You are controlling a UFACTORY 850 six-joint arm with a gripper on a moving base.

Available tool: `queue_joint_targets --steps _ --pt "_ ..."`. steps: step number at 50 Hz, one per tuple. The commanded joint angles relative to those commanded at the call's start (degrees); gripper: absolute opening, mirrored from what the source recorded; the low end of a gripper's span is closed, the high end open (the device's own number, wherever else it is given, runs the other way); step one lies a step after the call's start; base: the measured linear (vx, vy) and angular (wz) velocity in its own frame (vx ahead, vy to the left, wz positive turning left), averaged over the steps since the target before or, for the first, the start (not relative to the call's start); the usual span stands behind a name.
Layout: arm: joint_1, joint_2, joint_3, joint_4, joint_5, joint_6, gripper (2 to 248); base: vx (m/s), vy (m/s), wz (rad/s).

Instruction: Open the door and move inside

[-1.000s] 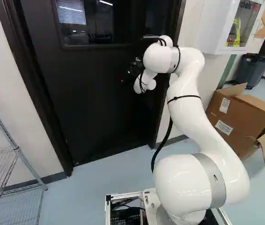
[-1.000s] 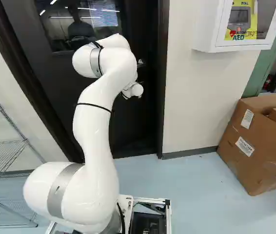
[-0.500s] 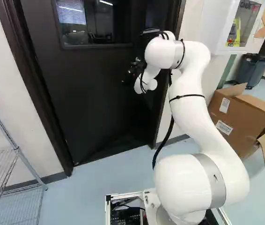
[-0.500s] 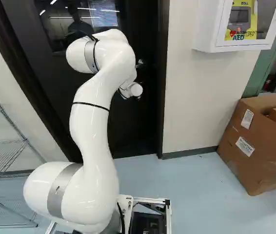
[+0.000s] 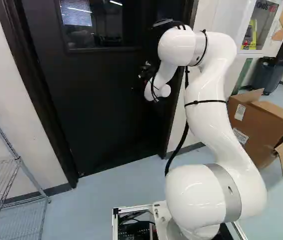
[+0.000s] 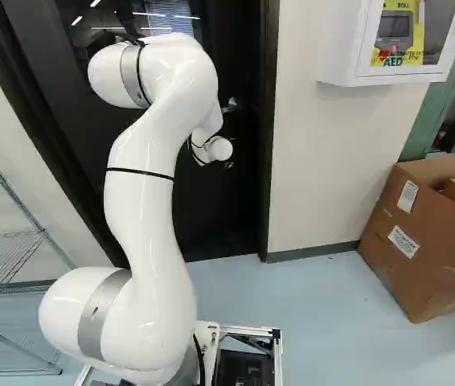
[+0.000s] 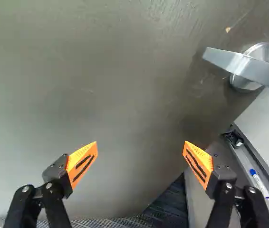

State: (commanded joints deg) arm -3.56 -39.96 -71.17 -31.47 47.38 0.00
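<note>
A: Where do we have the door?

B: The dark door [image 5: 96, 105] is straight ahead of our base. Its lever handle [image 7: 246, 66] is ahead of our gripper [image 5: 145, 74] and off to one side, beyond one finger.

A: Are we holding it?

B: No, our two fingers stand wide apart, gripping nothing, with the door's face ahead of them.

A: What about its edge?

B: Past the handle-side edge we can see a white panel [image 7: 267, 123] and a ledge carrying a marker [image 7: 259, 184], so we have an opening there. We can't tell how wide it is.

A: And our arm?

B: Our arm [image 5: 206, 95] arches up and forward, its far end near the door. The door frame [image 6: 268, 161] runs close to its right.

A: Any room around us?

B: Bare blue floor [image 6: 316, 297] lies between our base and the doorway. Well to the right, we have an open cardboard box [image 6: 420, 241] below a white wall cabinet [image 6: 352, 48]; to the left, a wire shelf [image 5: 19, 160] by the wall.
</note>
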Motion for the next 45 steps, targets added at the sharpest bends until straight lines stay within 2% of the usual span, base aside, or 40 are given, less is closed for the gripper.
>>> queue_joint_targets --steps 45 --pt "-0.3 11.6 15.8 6.4 -2.4 0.0 247 0.000 0.000 0.000"
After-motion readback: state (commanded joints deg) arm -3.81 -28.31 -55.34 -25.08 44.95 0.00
